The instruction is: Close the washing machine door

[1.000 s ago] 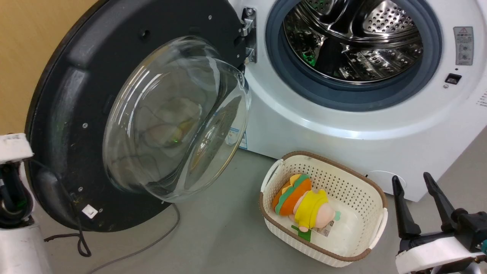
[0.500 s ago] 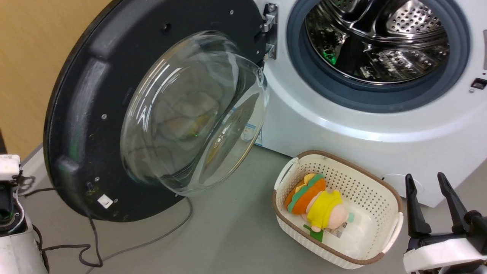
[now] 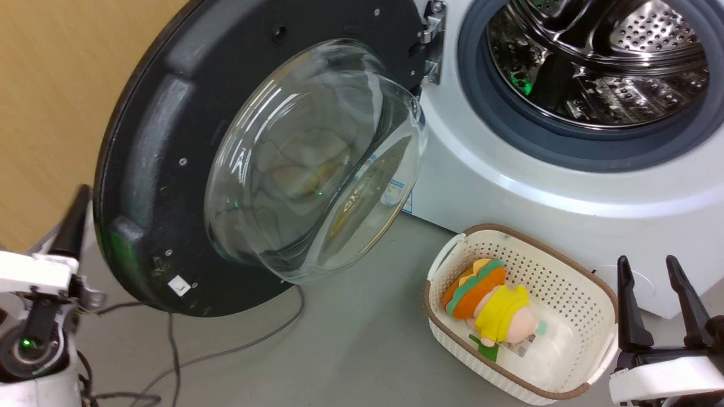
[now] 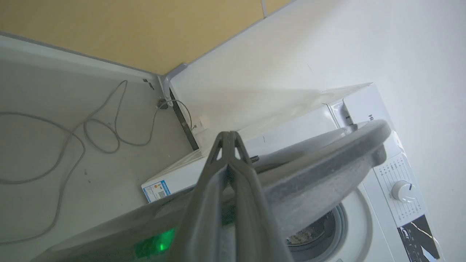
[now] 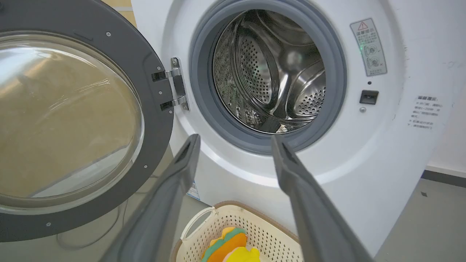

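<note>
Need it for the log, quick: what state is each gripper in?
Left gripper: shut, holding nothing.
Right gripper: open, empty.

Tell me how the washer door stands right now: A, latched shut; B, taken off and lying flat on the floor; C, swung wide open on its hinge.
C: the door hangs wide open on its hinge, and the drum is uncovered.
</note>
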You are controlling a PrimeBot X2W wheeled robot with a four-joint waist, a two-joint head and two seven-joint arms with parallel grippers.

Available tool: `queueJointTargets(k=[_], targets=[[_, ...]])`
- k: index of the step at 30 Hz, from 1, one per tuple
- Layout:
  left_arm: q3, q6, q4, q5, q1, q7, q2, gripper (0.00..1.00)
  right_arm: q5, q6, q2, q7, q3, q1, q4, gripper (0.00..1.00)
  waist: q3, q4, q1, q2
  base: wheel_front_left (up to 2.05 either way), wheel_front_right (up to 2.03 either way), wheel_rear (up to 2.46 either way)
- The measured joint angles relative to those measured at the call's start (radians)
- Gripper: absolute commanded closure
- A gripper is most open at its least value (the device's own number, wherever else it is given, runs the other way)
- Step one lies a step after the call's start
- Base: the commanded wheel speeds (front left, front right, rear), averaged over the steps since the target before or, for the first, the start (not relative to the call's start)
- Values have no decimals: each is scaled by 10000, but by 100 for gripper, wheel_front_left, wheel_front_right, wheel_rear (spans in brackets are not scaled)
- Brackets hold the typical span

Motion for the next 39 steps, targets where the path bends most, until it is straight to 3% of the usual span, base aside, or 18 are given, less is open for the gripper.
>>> queueJointTargets(k=[10,19,27,34,39], targets=[[-1639,-98,-888,-1476,1096,1099,-123,100,222,0,4,-203,-146,-1,54,0,85,433,0,0,0,0,0],[-4034,-201,-3206,-2560,2282,2094,-276,100,401,0,10,-355,-286,0,102,0,70,701,0,0,0,0,0],[-5837,-199,-4211,-2759,2666,2080,-374,100,399,-2,19,-395,-230,-4,17,0,13,225,0,0,0,0,0],[-7580,-199,-3455,-3070,2341,1020,-1237,100,399,0,25,-395,-50,-59,-25,0,14,-670,0,0,0,0,0],[-8640,-201,-2849,-3279,1844,182,-1436,100,399,0,31,-397,-2,-174,-23,0,72,-1470,0,0,0,0,0]])
